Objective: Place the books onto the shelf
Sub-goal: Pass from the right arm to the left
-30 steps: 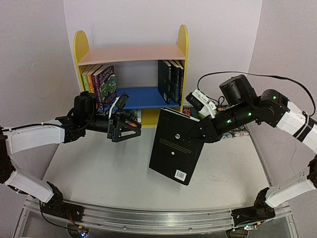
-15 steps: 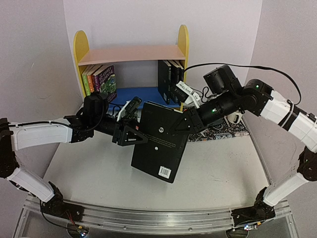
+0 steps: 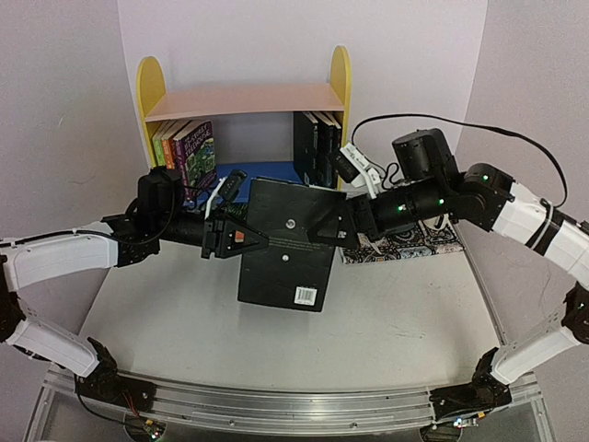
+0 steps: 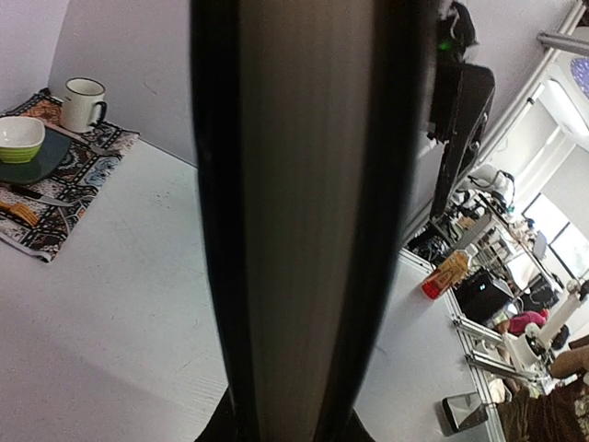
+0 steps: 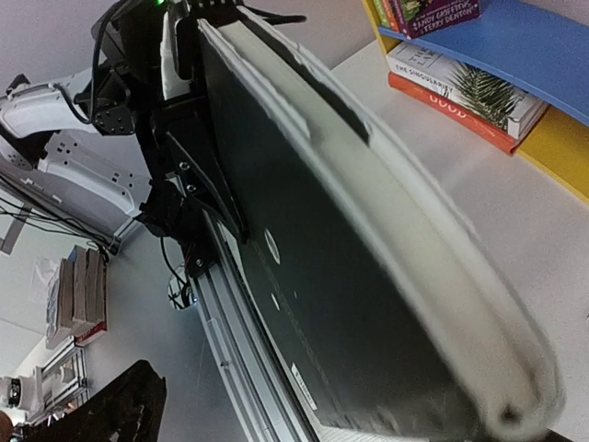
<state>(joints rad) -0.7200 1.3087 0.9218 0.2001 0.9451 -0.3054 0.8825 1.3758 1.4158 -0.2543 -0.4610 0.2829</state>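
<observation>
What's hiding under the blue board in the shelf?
A white palm-leaf book lying flat on a red book. From above, the big black book covers the rest.

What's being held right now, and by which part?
The black book, in mid-air. The left gripper clamps one side edge; the right gripper sits at the opposite edge, grip unclear.

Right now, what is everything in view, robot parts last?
black book: one, black, mid-air between the grippers
shelf: one, yellow sides, pink top, blue middle board, back wall
upright books: several, colourful left, dark right, on the blue board
flat books: two, palm-leaf white over red, under the blue board
mat: one, patterned, right of the shelf
mug: one, white, on the mat
bowl: one, green, on a dark plate on the mat
left gripper: one, black, shut on the book's left edge
right gripper: one, black, open at its right edge
</observation>
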